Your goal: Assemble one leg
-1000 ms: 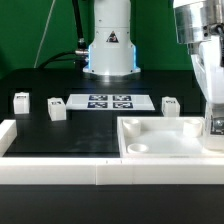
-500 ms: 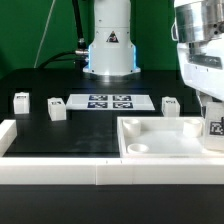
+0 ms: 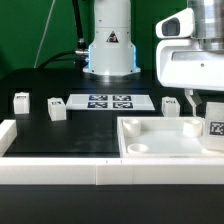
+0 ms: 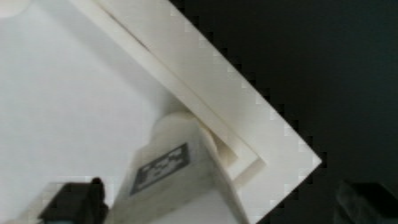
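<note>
One leg (image 3: 214,130), a stubby white block with a black-and-white tag, stands in the near right corner of the large white tray-like piece (image 3: 150,128). My gripper (image 3: 205,108) hangs just above and behind it, open, with the leg between the fingers. In the wrist view the leg (image 4: 169,168) sits against the tray's corner wall (image 4: 214,95), with my gripper (image 4: 217,207) spread wide on either side of it. Three more legs stand on the black table: two at the exterior view's left (image 3: 21,100) (image 3: 56,111) and one behind the tray (image 3: 170,105).
The marker board (image 3: 107,101) lies flat at the back middle, before the robot base (image 3: 109,50). A white L-shaped wall (image 3: 60,170) runs along the front and the exterior view's left edge of the table.
My gripper has turned and opened wider, staying over the leg. The leg stays standing in the tray's corner, only partly visible.
</note>
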### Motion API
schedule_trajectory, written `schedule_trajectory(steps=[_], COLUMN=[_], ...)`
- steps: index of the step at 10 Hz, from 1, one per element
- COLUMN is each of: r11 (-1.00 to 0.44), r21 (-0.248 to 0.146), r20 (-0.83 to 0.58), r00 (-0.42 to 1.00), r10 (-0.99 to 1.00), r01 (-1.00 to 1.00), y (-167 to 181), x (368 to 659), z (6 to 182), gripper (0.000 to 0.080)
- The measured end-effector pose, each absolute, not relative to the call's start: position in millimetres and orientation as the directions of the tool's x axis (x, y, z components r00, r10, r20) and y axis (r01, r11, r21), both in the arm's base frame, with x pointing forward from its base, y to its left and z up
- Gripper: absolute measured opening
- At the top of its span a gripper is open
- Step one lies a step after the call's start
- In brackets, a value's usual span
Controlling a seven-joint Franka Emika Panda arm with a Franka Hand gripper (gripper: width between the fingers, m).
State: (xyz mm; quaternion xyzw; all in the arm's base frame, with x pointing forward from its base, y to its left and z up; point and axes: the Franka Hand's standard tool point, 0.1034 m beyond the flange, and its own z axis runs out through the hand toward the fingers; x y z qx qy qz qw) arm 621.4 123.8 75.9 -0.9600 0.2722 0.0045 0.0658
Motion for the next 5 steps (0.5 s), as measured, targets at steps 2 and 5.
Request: schedule_trajectory(steps=[2,5], r11=[-0.929,-0.982], r21=[-0.114,-0.106], r20=[-0.015,0.029], r00=[0.935,0.986], r10=[-0.354,-0.163], r01=[-0.353,-0.159], y=[117.7,117.9], x=[622.3,623.4], z=[75.9,75.1], gripper=[0.0649,0.0649])
